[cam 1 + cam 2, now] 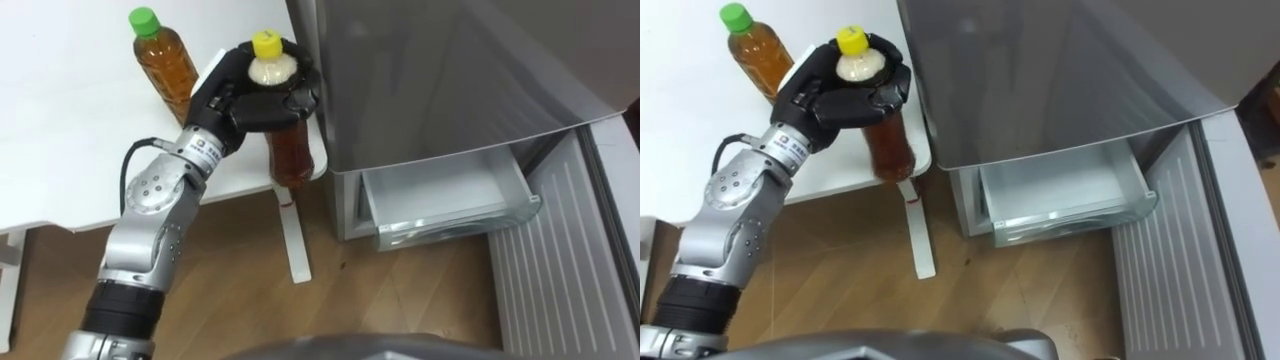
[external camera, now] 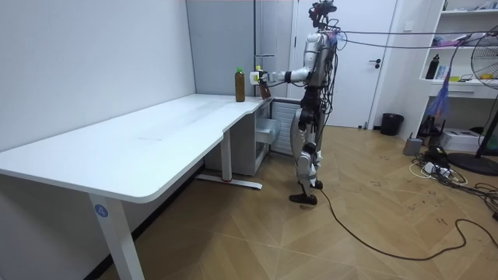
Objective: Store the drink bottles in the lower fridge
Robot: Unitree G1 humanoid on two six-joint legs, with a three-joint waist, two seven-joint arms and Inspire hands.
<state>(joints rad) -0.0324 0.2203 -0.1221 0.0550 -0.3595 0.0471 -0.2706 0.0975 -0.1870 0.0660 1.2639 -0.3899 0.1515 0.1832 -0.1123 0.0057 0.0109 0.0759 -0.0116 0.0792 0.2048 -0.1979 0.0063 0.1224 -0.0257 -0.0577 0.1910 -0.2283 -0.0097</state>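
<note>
My left hand (image 1: 252, 103) is shut on a brown drink bottle with a yellow cap (image 1: 291, 150), fingers curled round its neck. It holds the bottle upright over the near right corner of the white table (image 1: 70, 150), close to the grey fridge (image 1: 450, 70). A second brown bottle with a green cap (image 1: 165, 68) stands on the table just left of the hand. The lower fridge drawer (image 1: 440, 200) is pulled out and has nothing in it. In the room view I stand at the table's far end with the left hand (image 2: 262, 78) stretched out, holding the yellow-capped bottle beside the one on the table (image 2: 240, 84).
The open lower fridge door (image 1: 565, 260) stands out at the right. A white table leg (image 1: 292, 235) rises from the wooden floor (image 1: 400, 300) below the held bottle, between the table and the fridge.
</note>
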